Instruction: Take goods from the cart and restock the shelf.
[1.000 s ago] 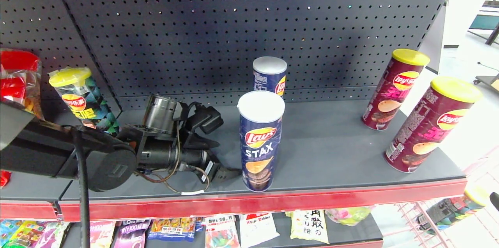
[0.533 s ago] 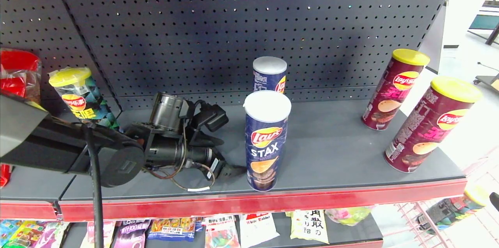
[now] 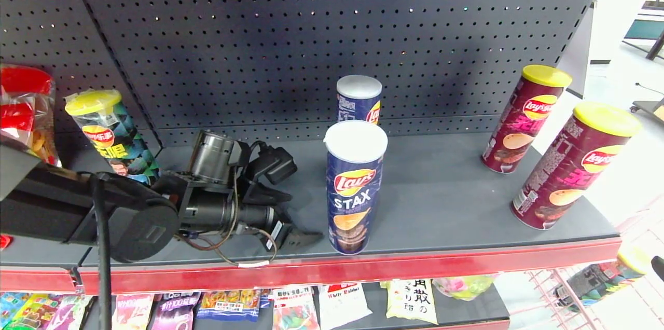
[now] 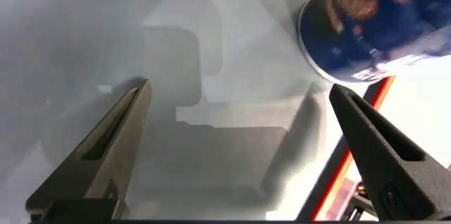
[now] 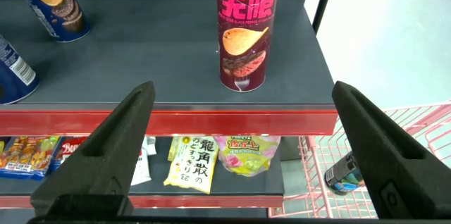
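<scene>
Your left end effector (image 3: 300, 235) is drawing back from the front blue can (image 3: 354, 190), which it nudged away from itself a moment earlier; the can is now keeping its new spot, and a narrow gap is showing between it and the nearest fingertip.

Beyond the left end effector, the perforated back panel (image 3: 311, 34) is rising behind everything. The shelf (image 3: 441, 205) is running under that end effector, its red front lip (image 3: 363, 267) lying just beside the lower finger.

Your left end effector is lying low and sideways over the shelf, its fingers spread wide and gripping nothing; only bare shelf is showing between them in the left wrist view. The front blue can is standing upright just past the fingertips, off to one side of the opening and not inside it.

Your right end effector (image 5: 239, 153) is hanging in front of the red lip, fingers also spread wide and carrying nothing. Past it, a maroon can (image 5: 243, 34) is standing upright near the shelf's edge, and the pink wire cart (image 5: 331, 175) is sitting below it.

A second maroon can (image 3: 521, 117) is standing well apart from the left end effector, far beyond the front blue can. A second blue can (image 3: 358, 99) is standing directly behind the front one. Back along the left arm, a green can (image 3: 106, 133) with a yellow lid is standing upright near the panel.
</scene>
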`<state>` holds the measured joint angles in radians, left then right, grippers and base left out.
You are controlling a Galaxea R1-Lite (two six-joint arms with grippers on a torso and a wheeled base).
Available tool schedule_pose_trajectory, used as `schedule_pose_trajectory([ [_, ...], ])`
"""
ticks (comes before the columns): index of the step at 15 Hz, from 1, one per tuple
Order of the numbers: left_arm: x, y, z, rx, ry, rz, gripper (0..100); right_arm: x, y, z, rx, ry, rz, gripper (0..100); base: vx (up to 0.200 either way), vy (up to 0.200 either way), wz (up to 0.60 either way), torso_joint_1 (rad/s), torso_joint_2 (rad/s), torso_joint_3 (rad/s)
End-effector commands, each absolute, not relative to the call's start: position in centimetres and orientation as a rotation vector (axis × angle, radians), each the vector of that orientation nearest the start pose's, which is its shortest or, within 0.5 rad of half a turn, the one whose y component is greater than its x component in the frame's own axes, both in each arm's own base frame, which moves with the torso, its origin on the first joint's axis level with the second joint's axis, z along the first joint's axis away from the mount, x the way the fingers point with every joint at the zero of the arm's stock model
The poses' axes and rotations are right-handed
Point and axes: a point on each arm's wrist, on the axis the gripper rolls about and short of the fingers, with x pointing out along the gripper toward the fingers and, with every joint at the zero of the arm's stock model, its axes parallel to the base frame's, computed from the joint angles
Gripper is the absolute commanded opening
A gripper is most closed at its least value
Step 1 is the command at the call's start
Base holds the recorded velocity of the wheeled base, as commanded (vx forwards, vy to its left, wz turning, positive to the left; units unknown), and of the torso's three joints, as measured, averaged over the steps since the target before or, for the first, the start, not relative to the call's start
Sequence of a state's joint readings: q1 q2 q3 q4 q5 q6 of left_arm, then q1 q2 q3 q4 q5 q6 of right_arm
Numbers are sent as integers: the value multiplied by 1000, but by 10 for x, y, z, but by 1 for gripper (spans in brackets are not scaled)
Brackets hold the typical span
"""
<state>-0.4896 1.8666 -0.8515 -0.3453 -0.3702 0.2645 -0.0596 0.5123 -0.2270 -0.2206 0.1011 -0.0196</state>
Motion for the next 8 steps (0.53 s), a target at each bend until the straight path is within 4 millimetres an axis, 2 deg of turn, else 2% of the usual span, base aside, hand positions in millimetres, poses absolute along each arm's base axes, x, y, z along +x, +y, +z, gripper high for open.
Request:
schedule_pose_trajectory([
  [1,281,-161,121,279,554,-918,100,30,0,164,-16,64,42,100,0,0,0,0,0,0],
  [8,287,-173,120,283,544,-939,100,30,0,165,-15,59,42,100,0,0,0,0,0,0],
])
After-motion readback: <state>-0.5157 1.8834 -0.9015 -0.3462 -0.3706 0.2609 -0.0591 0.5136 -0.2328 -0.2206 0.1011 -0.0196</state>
